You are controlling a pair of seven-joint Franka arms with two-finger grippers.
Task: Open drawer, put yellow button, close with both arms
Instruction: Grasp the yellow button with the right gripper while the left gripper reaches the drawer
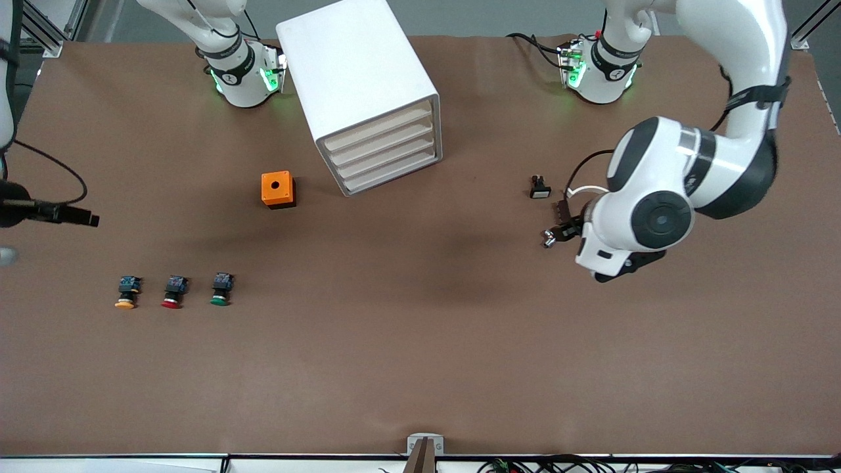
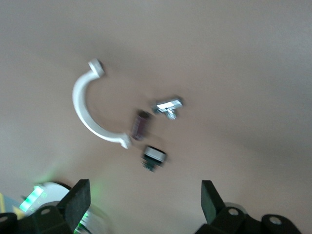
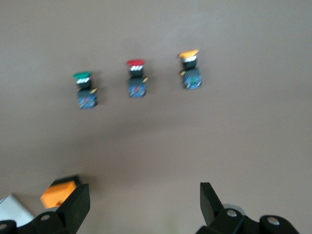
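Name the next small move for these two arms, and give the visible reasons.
Probably the left gripper should swing to the top drawer: all four drawers sit shut, so the yellow button has nowhere to go. That gripper, jaws open, hangs over small parts at its table end. The right gripper, open, looks down on the three buttons.

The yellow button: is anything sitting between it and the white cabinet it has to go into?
Yes, the orange box. The yellow button lies on bare table; the orange box stands beside the cabinet, about on the straight path. The top drawer is shut.
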